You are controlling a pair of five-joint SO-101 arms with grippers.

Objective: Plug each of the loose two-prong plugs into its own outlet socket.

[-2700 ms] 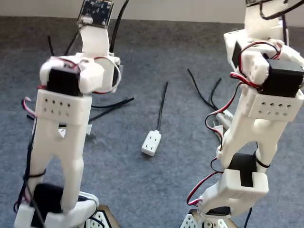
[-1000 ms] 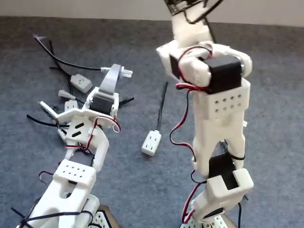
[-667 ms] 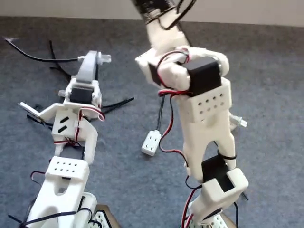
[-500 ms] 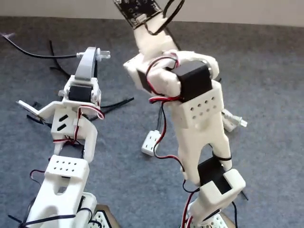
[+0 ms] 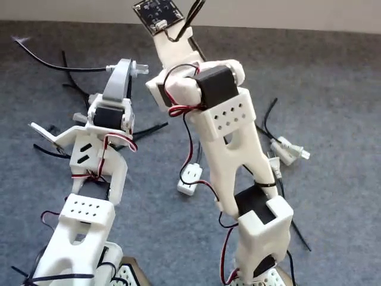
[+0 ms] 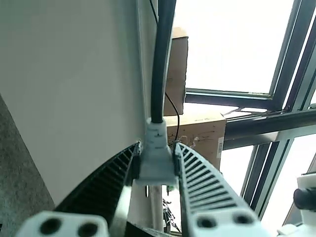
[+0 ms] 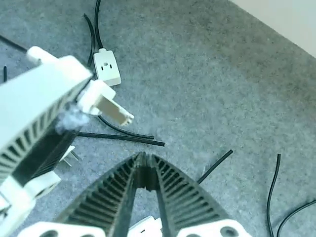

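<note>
My left gripper (image 5: 127, 70) is raised above the carpet and shut on a white two-prong plug (image 5: 137, 66), prongs pointing toward the right arm. Its black cable (image 5: 56, 64) trails off to the far left. The left wrist view has the plug (image 6: 154, 159) pinched between both fingers. My right gripper (image 7: 143, 167) is shut with nothing in it, hovering just short of the held plug (image 7: 104, 101). A white outlet socket (image 5: 190, 179) lies on the carpet between the arms. Another outlet socket (image 7: 107, 67) lies beyond the plug. A loose plug (image 5: 289, 151) rests at the right.
Black cables (image 5: 143, 131) cross the grey carpet around the left arm and behind the right arm (image 5: 229, 137). A further white plug (image 5: 81, 118) lies by the left arm. The arm bases stand at the near edge.
The right arm has swung left, bringing its wrist close to the left gripper and uncovering the loose plug at the right. The left gripper has risen with its plug.
</note>
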